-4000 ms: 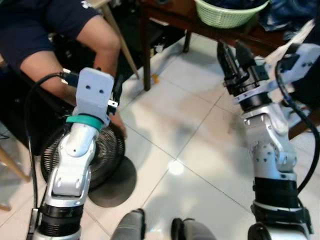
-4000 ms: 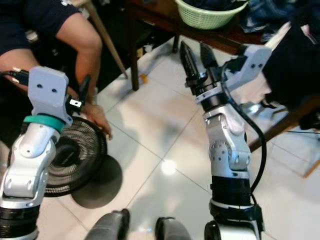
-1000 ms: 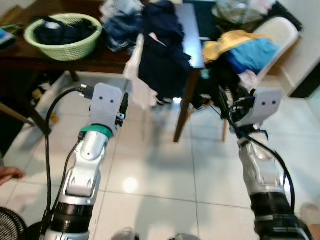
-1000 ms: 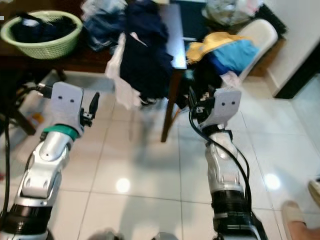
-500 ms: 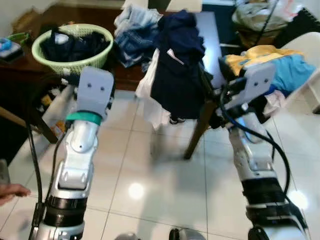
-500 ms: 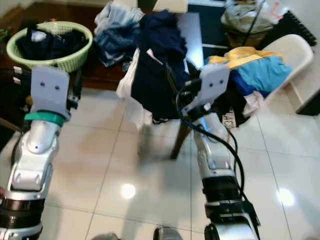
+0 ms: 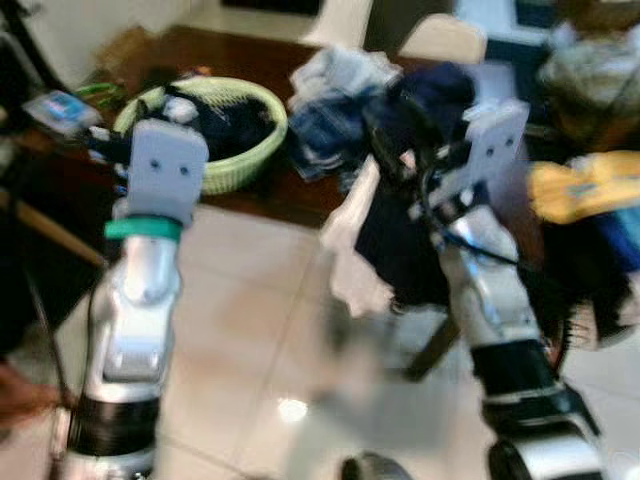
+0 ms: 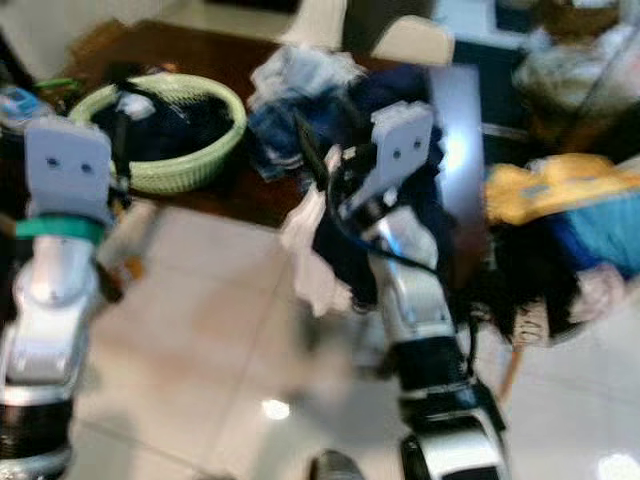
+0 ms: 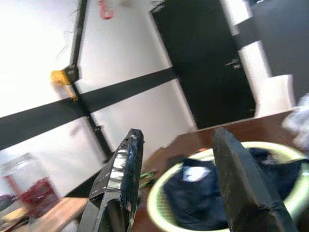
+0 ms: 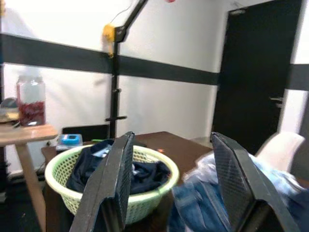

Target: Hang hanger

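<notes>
Right tool (image 10: 171, 179) spread empty, green basket (image 10: 137, 200) of dark clothes (image 10: 140, 174) beyond

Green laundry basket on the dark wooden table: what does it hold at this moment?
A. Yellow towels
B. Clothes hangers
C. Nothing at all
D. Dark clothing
D. The green laundry basket on the dark wooden table holds a heap of dark clothing, visible between the open fingers in both wrist views.
</notes>
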Tool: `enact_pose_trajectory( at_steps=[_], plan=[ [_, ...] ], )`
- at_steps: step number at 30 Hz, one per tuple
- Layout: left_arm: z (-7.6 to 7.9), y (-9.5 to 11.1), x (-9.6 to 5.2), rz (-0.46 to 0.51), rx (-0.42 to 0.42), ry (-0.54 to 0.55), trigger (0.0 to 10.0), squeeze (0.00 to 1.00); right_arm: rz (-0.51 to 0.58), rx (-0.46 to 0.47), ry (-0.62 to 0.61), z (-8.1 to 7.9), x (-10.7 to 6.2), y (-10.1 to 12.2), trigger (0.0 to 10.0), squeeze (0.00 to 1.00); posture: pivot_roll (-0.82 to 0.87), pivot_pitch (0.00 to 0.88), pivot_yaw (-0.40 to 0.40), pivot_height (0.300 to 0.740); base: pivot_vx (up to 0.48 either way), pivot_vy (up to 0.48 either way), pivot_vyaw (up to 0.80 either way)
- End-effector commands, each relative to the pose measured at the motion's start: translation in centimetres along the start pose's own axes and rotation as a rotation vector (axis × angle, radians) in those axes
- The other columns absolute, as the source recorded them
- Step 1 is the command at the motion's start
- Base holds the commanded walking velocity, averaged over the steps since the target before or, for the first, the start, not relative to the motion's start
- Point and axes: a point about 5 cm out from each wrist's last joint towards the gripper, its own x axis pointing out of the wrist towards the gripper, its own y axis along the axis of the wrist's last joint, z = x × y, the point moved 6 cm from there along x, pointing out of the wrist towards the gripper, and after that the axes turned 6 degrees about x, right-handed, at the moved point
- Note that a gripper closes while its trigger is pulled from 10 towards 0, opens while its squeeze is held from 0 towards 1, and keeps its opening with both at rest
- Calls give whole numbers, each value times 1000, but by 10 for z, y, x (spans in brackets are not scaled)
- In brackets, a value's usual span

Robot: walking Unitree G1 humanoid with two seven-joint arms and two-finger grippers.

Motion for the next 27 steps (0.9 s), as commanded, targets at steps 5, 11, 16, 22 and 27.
enact_pose_trajectory(
  at_steps=[5, 11, 16, 22, 27],
  plan=[
    [-6, -1, 2, -1, 17, 20, 10000, 0, 6, 15, 15, -5, 5, 1, 10000, 0, 118, 0, 12, 740, 480, 0, 733],
    [-5, -2, 1, -5, 12, 25, 10000, 0, 5, 15, 9, -3, 5, 1, 10000, 0, 117, 0, 7, 740, 480, 0, 376],
    [-4, -2, 2, -11, -5, 30, 10000, 0, 8, 20, -1, 0, 5, 2, 10000, 0, 116, 0, 6, 740, 480, 0, 0],
    [-2, -4, 3, -33, -36, 12, 10000, 0, -10, -1, -85, 17, 3, -1, 10000, 0, 115, 0, 6, 740, 472, 0, 0],
    [10, -8, 1, -68, -100, -79, 10000, 0, -30, -19, -156, 35, 1, -2, 10000, 0, 114, 0, 10, 740, 394, 0, -473]
  ],
)
